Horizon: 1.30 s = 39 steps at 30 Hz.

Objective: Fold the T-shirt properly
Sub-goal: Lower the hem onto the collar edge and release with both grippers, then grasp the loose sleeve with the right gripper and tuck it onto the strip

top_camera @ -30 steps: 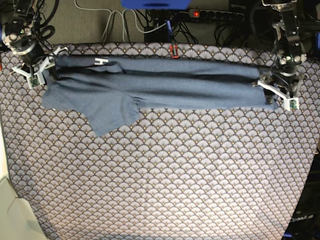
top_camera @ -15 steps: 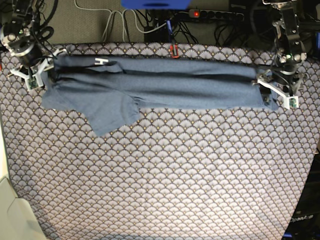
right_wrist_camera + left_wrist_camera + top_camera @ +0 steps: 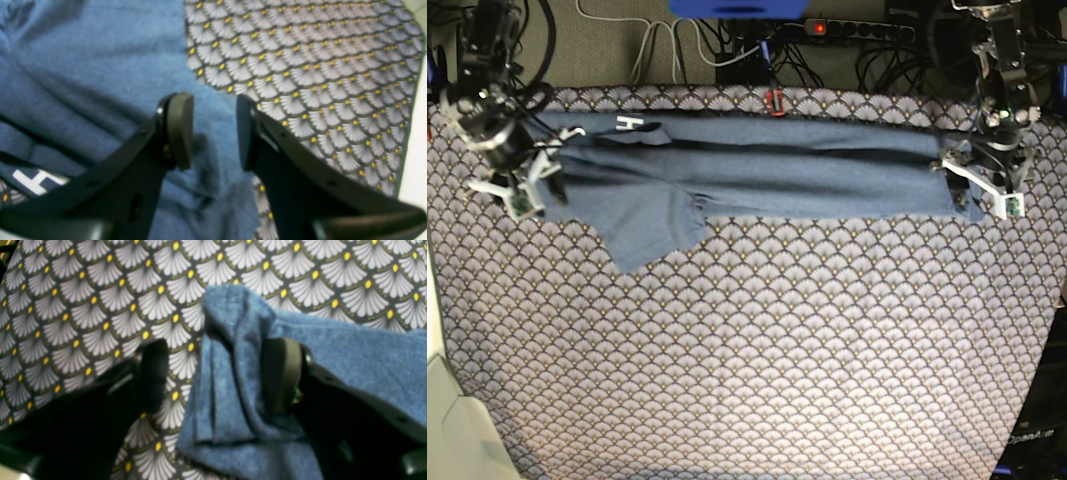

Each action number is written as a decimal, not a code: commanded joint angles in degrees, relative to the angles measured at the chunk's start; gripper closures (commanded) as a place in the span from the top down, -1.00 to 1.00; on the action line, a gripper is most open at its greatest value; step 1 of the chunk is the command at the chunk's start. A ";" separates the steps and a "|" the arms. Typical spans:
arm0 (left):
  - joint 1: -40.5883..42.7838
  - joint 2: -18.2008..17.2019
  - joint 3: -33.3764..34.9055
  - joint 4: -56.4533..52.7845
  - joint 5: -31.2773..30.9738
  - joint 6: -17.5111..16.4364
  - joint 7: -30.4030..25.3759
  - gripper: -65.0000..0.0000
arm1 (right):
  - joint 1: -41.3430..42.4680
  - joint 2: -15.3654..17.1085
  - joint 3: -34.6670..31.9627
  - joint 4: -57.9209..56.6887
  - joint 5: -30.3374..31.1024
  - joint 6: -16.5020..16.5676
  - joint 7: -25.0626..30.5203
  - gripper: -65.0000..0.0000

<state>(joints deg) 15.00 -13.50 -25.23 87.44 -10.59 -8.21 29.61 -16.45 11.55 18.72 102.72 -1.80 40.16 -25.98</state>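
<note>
T-shirt (image 3: 757,165) lies as a long folded band along the far edge of the fan-scale table cover (image 3: 757,350), stretched between the two arms; one sleeve (image 3: 652,235) still juts out toward the near side, off the band's line. A white letter (image 3: 630,122) shows at the far corner near the right arm. Judgement: the cloth sits this way because a lengthwise fold has just been laid down, each arm at one short end to keep the band straight; the stray sleeve looks like the next thing to tuck. Left gripper (image 3: 220,373): jaws parted fairly wide, straddling the bunched end of the shirt; the right-hand pad (image 3: 282,373) appears to rest against the cloth, the other pad (image 3: 155,373) stands clear over the cover. Fabric is between the jaws but not pinched, so nothing is held. Right gripper (image 3: 215,131): jaws apart with a plain gap, hovering over the shirt's edge where it meets the cover; no cloth between the pads, no contact I can make out. Wrist views are blurred, so fine contact is uncertain.
</note>
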 commanded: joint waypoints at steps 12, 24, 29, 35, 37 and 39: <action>-0.54 -0.61 -0.39 -1.42 -0.09 0.16 -1.08 0.32 | 18.69 0.45 -11.38 -11.24 0.70 -0.16 -7.12 0.00; -0.46 -0.53 -0.39 -1.42 0.08 0.16 -1.08 0.32 | 30.21 0.27 -11.56 -29.18 0.70 -0.16 -7.03 0.00; -0.63 -0.53 -0.39 -1.42 0.08 0.25 -1.08 0.32 | 32.05 0.18 -13.05 -33.49 0.70 -0.16 -6.59 0.00; -1.33 -0.53 -0.39 -1.42 0.08 0.34 -1.08 0.32 | 32.76 -0.78 -13.05 -34.19 0.70 -0.16 -6.59 -0.01; -1.42 -0.53 -0.39 -1.42 0.08 0.34 -1.08 0.32 | 32.76 -0.96 -13.05 -34.28 0.70 -0.16 -6.59 -0.01; -1.95 -0.53 -0.39 -1.42 0.08 0.34 -1.08 0.32 | 32.58 -1.05 -13.05 -34.37 0.70 -0.16 -6.59 -0.01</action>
<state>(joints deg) 13.74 -13.30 -25.36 84.95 -10.57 -8.16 29.82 14.83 10.11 5.50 67.55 -1.65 40.21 -33.65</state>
